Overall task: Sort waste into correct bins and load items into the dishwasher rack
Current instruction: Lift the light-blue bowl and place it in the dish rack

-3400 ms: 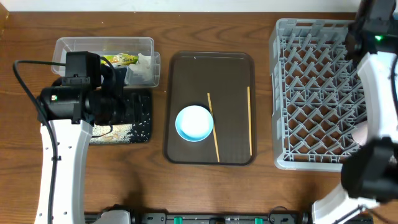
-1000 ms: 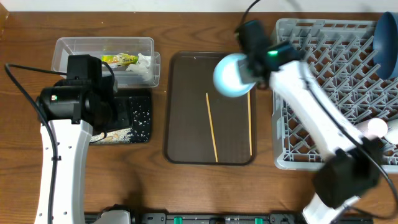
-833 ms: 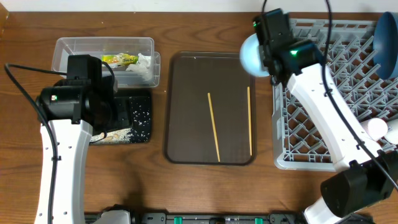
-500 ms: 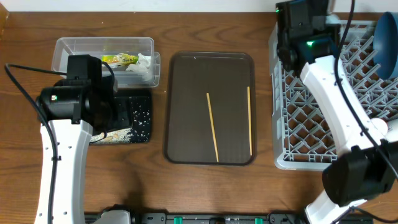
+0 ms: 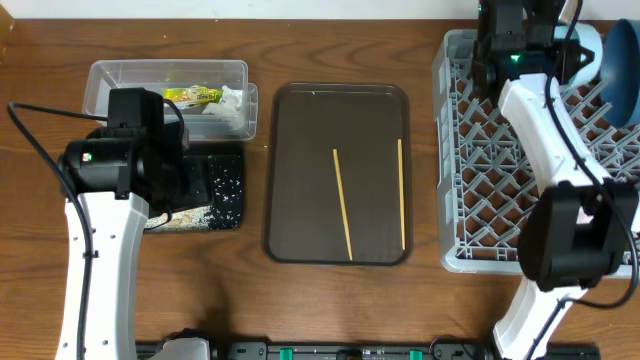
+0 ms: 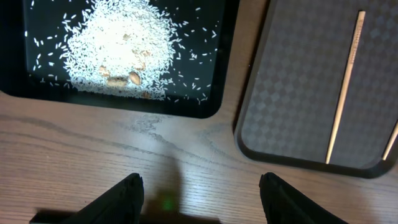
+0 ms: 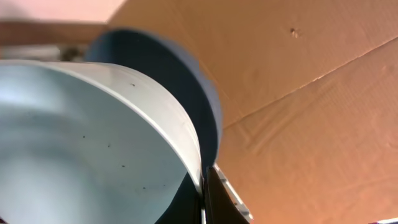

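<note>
The right gripper (image 7: 202, 198) was closed tight on the rim of a small light-blue bowl (image 7: 93, 137), pinching its edge between the two dark fingers. The bowl was tipped on its side, its hollow facing the wrist camera. Just behind it stood a large dark-blue round dish (image 7: 186, 93), upright on its edge; whether the two touched could not be told. From overhead, bowl and dish were both at the far right corner of the large square grey plastic rack (image 5: 448, 170), with the arm stretched over the rack's lattice floor.

The left gripper (image 6: 200, 190) was wide, with nothing between its fingers, and hung above the bare wooden bench (image 6: 93, 149). Ahead of it and to the left lay a shallow black rectangular tray (image 6: 205, 102) with loose white rice grains (image 6: 115, 37) heaped in it. Ahead and to the right was the corner of a brown serving tray (image 6: 292, 93), on which two thin wooden chopsticks (image 6: 345, 87) lay apart. Beyond the black tray, a clear rectangular plastic tub (image 5: 100, 80) held a yellow-green printed snack wrapper (image 5: 192, 96) and a crumpled white tissue (image 5: 232, 108).
</note>
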Controlling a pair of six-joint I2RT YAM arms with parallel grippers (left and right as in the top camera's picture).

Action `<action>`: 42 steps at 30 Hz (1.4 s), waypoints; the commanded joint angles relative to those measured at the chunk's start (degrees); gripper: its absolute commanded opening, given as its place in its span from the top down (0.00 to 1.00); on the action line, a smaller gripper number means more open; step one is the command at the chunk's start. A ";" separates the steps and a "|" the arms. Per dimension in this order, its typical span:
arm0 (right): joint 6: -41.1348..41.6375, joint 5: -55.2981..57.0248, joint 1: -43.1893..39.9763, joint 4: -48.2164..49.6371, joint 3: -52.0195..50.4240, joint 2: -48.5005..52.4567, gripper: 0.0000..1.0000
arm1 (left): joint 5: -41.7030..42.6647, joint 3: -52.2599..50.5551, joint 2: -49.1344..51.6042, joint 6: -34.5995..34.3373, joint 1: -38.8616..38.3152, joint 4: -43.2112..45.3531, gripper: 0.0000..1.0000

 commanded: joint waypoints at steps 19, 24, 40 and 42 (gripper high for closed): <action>6.01 -1.49 -0.50 -9.92 -0.17 9.84 0.99 | -0.94 -0.09 0.13 -0.31 0.24 -0.15 0.37; 10.78 -4.92 0.81 -15.72 -0.22 9.84 0.99 | -0.94 -0.09 0.13 -0.31 0.24 -0.13 0.37; 15.41 -25.55 2.80 -29.49 -0.15 6.78 0.69 | -0.94 -0.09 0.13 -0.31 0.24 -0.15 0.37; 15.41 -28.20 2.80 -29.40 -0.13 4.66 0.57 | -0.94 -0.09 0.13 -0.31 0.24 -0.15 0.37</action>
